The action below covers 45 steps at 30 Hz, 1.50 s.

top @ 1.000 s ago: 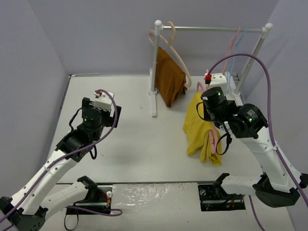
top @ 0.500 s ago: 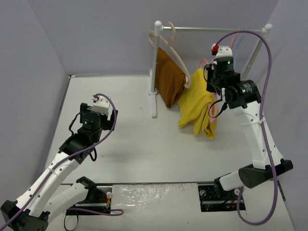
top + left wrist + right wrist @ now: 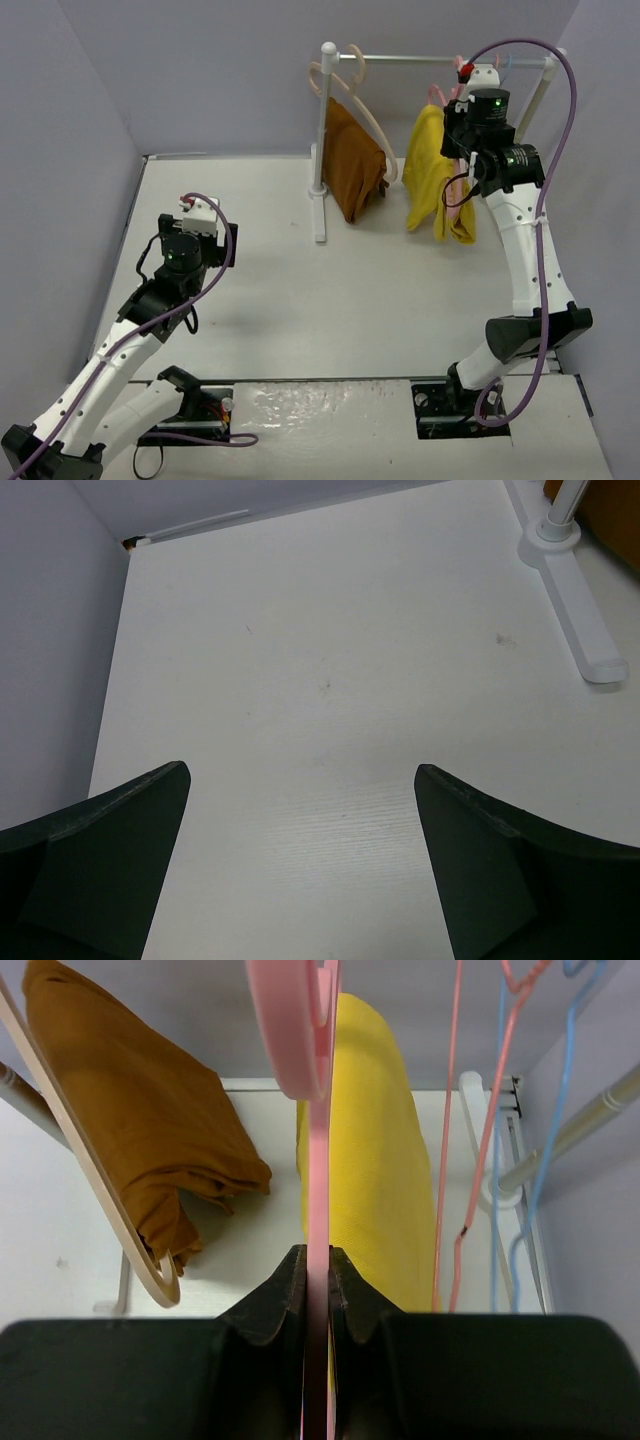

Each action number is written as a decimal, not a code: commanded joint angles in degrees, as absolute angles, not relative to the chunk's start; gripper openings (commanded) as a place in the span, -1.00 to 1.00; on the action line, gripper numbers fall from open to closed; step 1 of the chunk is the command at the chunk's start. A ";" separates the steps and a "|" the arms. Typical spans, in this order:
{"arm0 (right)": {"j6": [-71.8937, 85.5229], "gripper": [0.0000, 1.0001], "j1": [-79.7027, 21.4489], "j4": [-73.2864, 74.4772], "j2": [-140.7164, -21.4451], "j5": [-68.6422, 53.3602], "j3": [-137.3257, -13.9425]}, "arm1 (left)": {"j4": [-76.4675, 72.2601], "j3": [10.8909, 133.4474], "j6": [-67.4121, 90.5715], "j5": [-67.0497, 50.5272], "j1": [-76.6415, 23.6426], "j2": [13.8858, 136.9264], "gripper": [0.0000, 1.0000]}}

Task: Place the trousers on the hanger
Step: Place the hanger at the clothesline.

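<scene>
Right end effector raised near the rail of the rack, clamped on the hanger, with the thin pink bar edge-on between the two dark fingers. Trousers draped over that hanger, folded and hanging down in a yellow bundle just left of the right arm, between the rack's two posts. Hook close under the rail; on it or not, cannot tell.

To the left of the trousers, brown cloth over a beige hanger at the rack's left post. To the right, in the right wrist view, a second pink hanger and a blue hanger, both bare wire-thin outlines.

Left end effector well apart from all this, raised over the left side of the surface, fingers spread wide with nothing between them. Rack foot at the upper right of the left wrist view.
</scene>
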State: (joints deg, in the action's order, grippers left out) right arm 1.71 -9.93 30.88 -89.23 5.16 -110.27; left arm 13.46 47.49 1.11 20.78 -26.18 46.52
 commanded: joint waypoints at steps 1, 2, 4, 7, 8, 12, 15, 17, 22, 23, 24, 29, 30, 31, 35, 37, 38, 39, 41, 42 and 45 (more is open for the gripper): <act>0.59 -1.00 -9.44 9.03 -89.16 0.71 -117.73 | 9.58 48.28 1.68 21.10 -25.58 45.90 0.88; 0.60 -1.00 -9.27 8.14 -89.69 0.67 -118.39 | 9.59 48.24 1.57 21.31 -25.56 45.88 0.88; 0.54 -1.00 -9.00 6.92 -90.90 0.93 -119.40 | 9.66 48.17 1.50 21.59 -25.50 45.88 0.88; 0.58 -1.00 -7.99 5.10 -92.66 0.35 -120.13 | 9.62 48.12 1.41 21.25 -25.22 45.88 0.88; 0.64 -1.00 -7.45 4.54 -93.44 -0.21 -120.42 | 9.58 48.08 1.40 21.00 -25.13 45.88 0.88; 1.58 -1.00 -5.35 3.43 -96.72 -4.57 -122.36 | 9.93 48.25 0.96 20.92 -25.05 45.96 0.88; 1.43 -1.00 -4.68 3.34 -99.52 -5.25 -124.08 | 9.99 48.19 0.88 20.92 -24.96 45.70 0.88; 1.41 -1.00 -4.14 3.34 -101.21 -5.81 -125.90 | 9.95 48.09 0.81 20.92 -24.89 45.40 0.88; 1.71 -1.00 -3.67 3.51 -105.52 -7.45 -129.12 | 9.93 48.08 0.80 20.60 -24.50 45.35 0.88; 1.95 -1.00 -3.55 3.52 -106.29 -7.80 -129.65 | 9.93 48.08 0.86 20.30 -24.38 45.35 0.88; 2.08 -1.00 -3.52 3.52 -106.94 -8.03 -130.05 | 9.87 48.08 0.94 20.10 -24.35 45.35 0.88; 2.42 -1.00 -3.43 4.31 -109.51 -9.24 -129.83 | 10.07 48.30 0.88 19.38 -23.89 45.84 0.88; 2.52 -1.00 -3.43 4.39 -109.33 -9.46 -128.99 | 10.11 48.34 0.92 19.23 -23.68 45.88 0.88; 2.66 -1.00 -3.43 4.39 -108.86 -9.60 -127.54 | 10.11 48.34 1.01 18.95 -23.54 45.88 0.88; 3.16 -0.88 -3.52 4.36 -107.08 -9.76 -123.65 | 9.96 48.28 1.43 18.01 -22.74 45.65 0.88; 3.16 -0.69 -3.52 4.39 -105.89 -9.68 -122.36 | 9.97 48.38 1.57 17.65 -22.64 45.69 0.88; 3.15 -0.46 -3.52 4.41 -105.06 -9.53 -121.78 | 10.00 48.41 1.69 17.37 -22.51 45.79 0.88; 3.10 -0.33 -3.52 4.46 -104.40 -9.37 -121.43 | 9.95 48.36 1.74 17.27 -22.31 45.79 0.88; 2.98 -0.14 -3.52 4.64 -102.83 -8.97 -120.97 | 9.93 48.37 1.94 17.16 -22.08 45.76 0.88; 2.83 0.06 -3.52 4.89 -101.57 -8.57 -120.47 | 9.93 48.42 2.09 17.06 -21.83 45.71 0.88; 2.64 0.61 -3.52 5.41 -98.35 -7.39 -119.11 | 9.84 48.41 2.42 16.67 -21.17 45.62 0.88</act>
State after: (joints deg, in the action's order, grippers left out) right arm 2.97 -3.38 12.48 -107.35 -8.30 -119.39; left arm 13.37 47.11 1.18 17.39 -22.22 45.91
